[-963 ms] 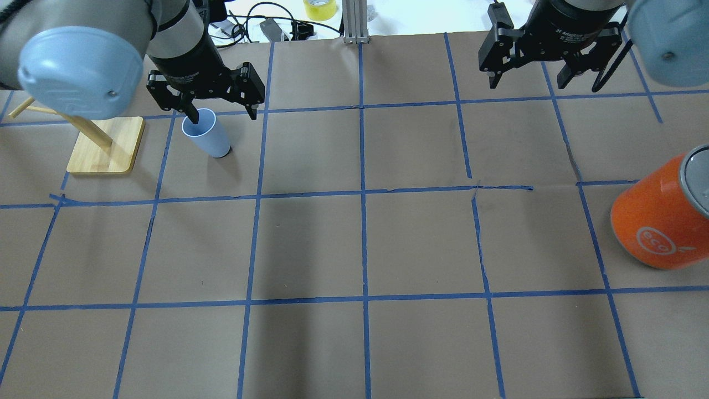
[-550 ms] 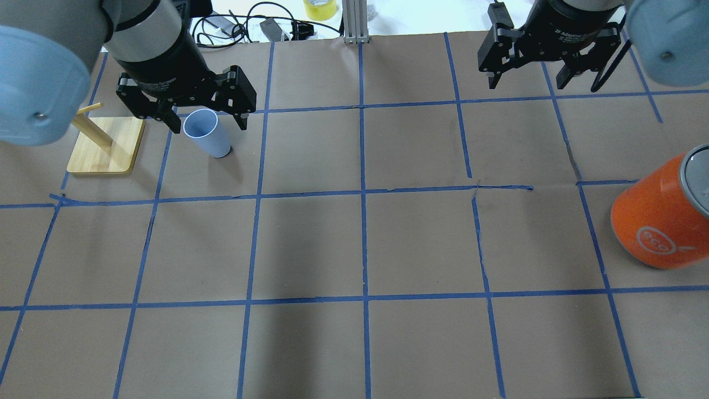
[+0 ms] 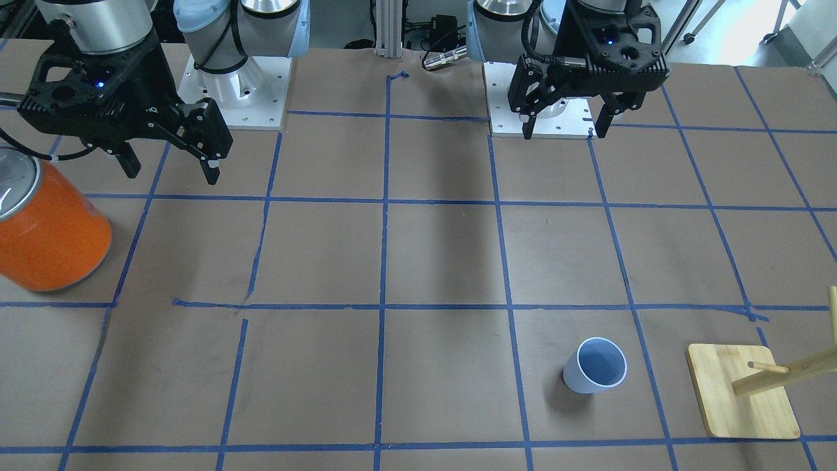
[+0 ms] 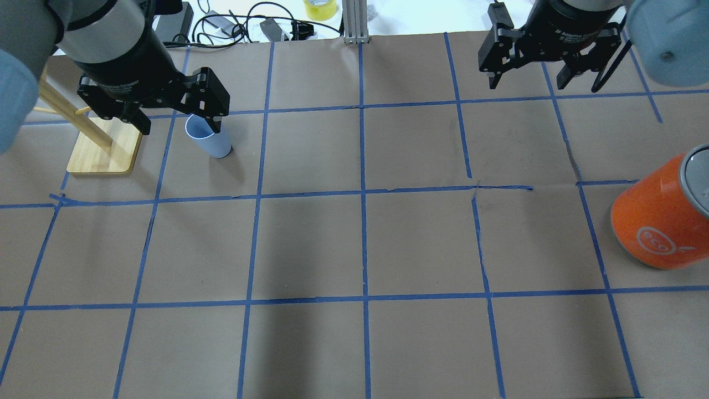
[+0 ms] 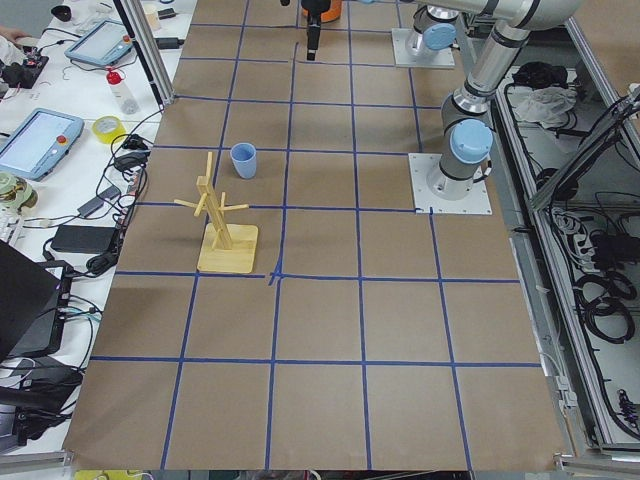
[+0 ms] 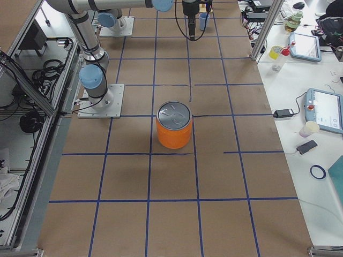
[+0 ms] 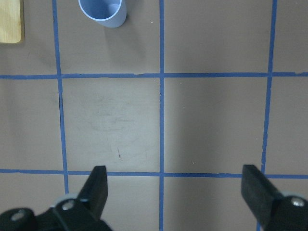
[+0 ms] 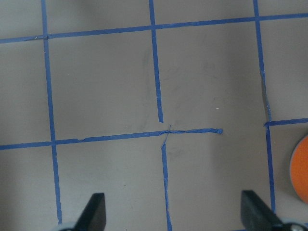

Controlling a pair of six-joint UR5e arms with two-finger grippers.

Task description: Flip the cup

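Note:
The pale blue cup [image 3: 595, 366] stands upright with its open rim up, on the brown paper beside the wooden stand. It also shows in the overhead view [image 4: 210, 141], the left side view [image 5: 243, 160] and at the top of the left wrist view [image 7: 102, 10]. My left gripper [image 4: 180, 124] is open and empty, raised well above the table; in the front view [image 3: 565, 127] it hangs back near the arm's base, apart from the cup. My right gripper [image 4: 526, 82] is open and empty, held high on the other side [image 3: 171, 171].
A large orange can [image 4: 659, 221] with a silver top stands at the table's right side. A wooden peg stand [image 4: 105, 147] is just left of the cup. An aluminium post [image 4: 354, 22] and cables lie at the far edge.
My left gripper has drawn away from the cup, shifting left in the overhead view and looking larger, while staying open. The cup stays upright in place. The right arm has not moved.

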